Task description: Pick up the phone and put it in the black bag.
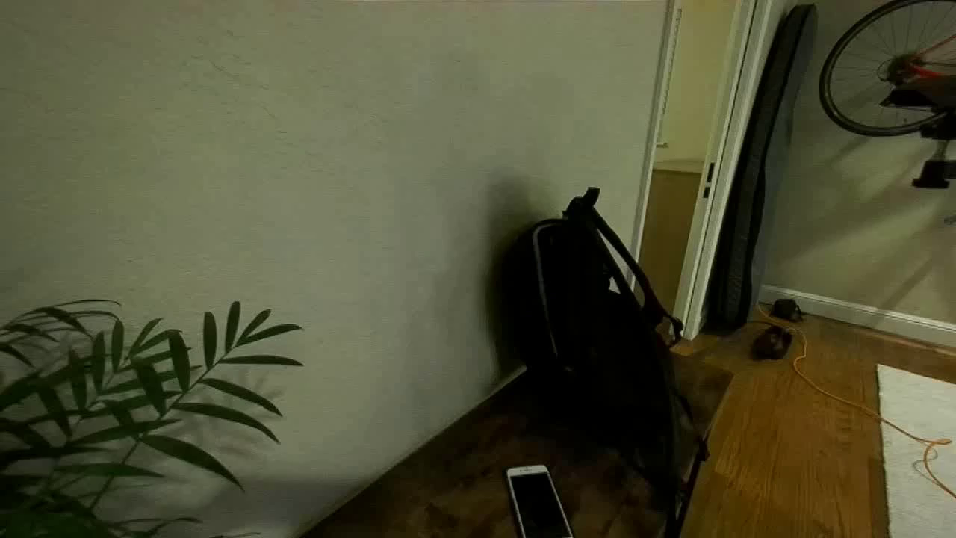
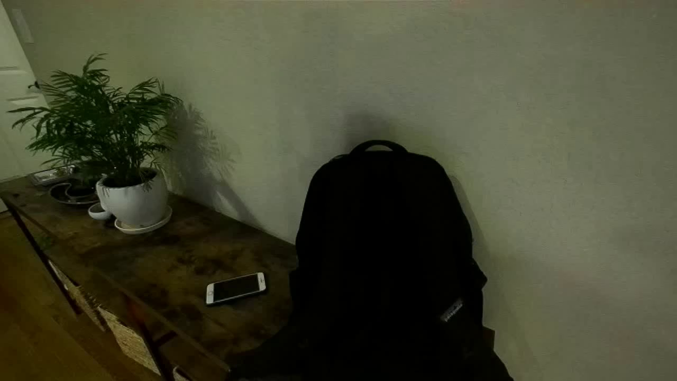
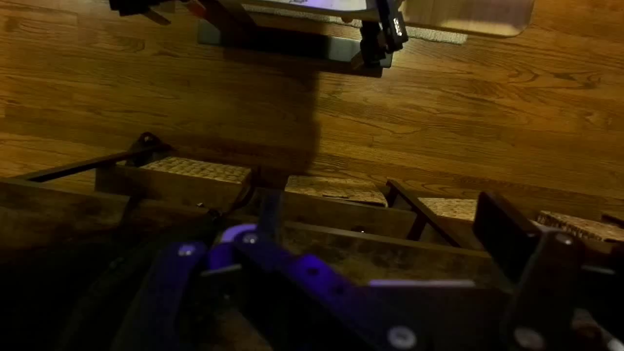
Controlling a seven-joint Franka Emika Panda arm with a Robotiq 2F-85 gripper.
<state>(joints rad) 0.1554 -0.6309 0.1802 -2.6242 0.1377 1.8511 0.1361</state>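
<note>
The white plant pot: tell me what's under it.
Under the white plant pot is a pale saucer on the brown tabletop. Only the saucer's edge shows; its middle, and the tabletop beneath, are covered.

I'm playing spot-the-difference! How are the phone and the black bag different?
The phone is small, while the black bag is much bigger. The phone lies flat, but the black bag stands up. The phone has a white border around its dark screen; the black bag looks dark almost all over. Both are on the brown table.
</note>
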